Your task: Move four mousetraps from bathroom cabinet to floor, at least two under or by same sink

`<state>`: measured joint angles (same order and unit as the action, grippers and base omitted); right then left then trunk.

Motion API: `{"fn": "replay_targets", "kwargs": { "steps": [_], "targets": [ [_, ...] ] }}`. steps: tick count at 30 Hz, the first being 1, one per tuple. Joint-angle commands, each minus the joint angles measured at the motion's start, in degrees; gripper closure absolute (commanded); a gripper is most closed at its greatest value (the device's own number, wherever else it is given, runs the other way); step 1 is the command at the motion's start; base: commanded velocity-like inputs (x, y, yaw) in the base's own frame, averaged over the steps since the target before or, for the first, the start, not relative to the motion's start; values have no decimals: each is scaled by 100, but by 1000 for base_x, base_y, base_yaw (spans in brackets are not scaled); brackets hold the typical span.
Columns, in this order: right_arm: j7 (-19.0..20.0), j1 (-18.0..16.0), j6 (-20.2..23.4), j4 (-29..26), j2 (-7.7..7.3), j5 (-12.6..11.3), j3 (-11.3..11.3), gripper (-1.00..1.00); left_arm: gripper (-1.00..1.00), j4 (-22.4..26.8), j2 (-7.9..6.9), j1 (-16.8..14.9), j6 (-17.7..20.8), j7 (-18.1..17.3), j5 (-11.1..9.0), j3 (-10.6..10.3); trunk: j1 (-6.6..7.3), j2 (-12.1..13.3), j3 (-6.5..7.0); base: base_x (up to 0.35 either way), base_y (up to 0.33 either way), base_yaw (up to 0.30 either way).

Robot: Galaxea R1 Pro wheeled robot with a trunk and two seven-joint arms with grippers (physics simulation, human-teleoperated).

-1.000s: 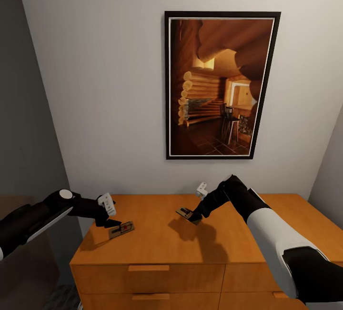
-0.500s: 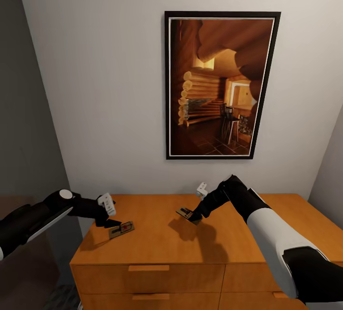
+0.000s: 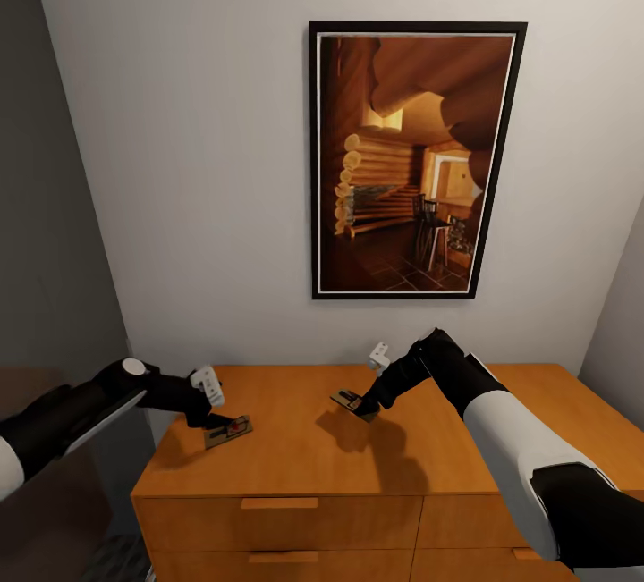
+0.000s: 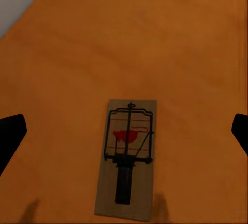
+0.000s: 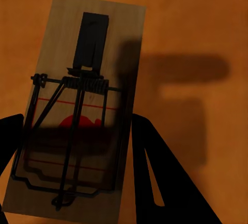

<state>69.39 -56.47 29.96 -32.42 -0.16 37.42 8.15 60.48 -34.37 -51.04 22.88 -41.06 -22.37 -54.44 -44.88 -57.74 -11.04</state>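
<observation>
On the cabinet (image 3: 295, 452) top, near its left end, a tan mousetrap (image 3: 228, 430) lies flat. My left gripper (image 3: 213, 420) hovers just above its near end. The left wrist view looks down on this mousetrap (image 4: 126, 157), with my left gripper (image 4: 124, 133) open wide and its dark fingertips (image 4: 9, 133) at the frame's edges, apart from the board. Nearer the middle of the top, my right gripper (image 3: 360, 403) is shut on a second mousetrap (image 3: 345, 400), held slightly off the wood. In the right wrist view the black fingers (image 5: 155, 172) clamp the long sides of that mousetrap (image 5: 82, 105), which casts a shadow below.
A framed picture (image 3: 416, 160) of a log interior hangs on the white wall behind the cabinet. Four drawer fronts, three with bar handles (image 3: 279, 503) in view, face me. A grey wall or door panel (image 3: 45, 206) stands at the left. The cabinet's right half (image 3: 537, 403) is bare wood.
My left arm has shifted slightly right and toward the mousetrap on the left. The right arm and its mousetrap have not moved.
</observation>
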Motion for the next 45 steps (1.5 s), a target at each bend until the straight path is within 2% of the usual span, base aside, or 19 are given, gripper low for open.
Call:
{"fn": "replay_targets", "kwargs": {
  "steps": [1, 9, 13, 25, 45],
  "targets": [
    [26, -4, 80, -10, -2, 2, 11, 100, -100, -12, 30, -11, 51, 11, -59, -19, -1, -7, -9, 0, 0, 0],
    [27, -4, 80, -10, -2, 2, 11, 100, -100, -336, 346, -11, 63, 10, -50, -41, -1, -7, -9, 0, 0, 0],
    [25, -4, 80, -10, -2, 2, 11, 100, -100, -413, 403, -12, 60, 7, -50, -46, -1, -7, -9, 0, 0, 0],
    [26, -4, 80, -10, -2, 2, 11, 100, -100, -448, 466, -11, 67, 2, -50, -55, -1, -7, -9, 0, 0, 0],
    [27, -4, 80, -10, -2, 2, 11, 100, -100, -446, 481, -13, 61, 9, -52, -56, -1, -7, -9, 0, 0, 0]
  ]
}}
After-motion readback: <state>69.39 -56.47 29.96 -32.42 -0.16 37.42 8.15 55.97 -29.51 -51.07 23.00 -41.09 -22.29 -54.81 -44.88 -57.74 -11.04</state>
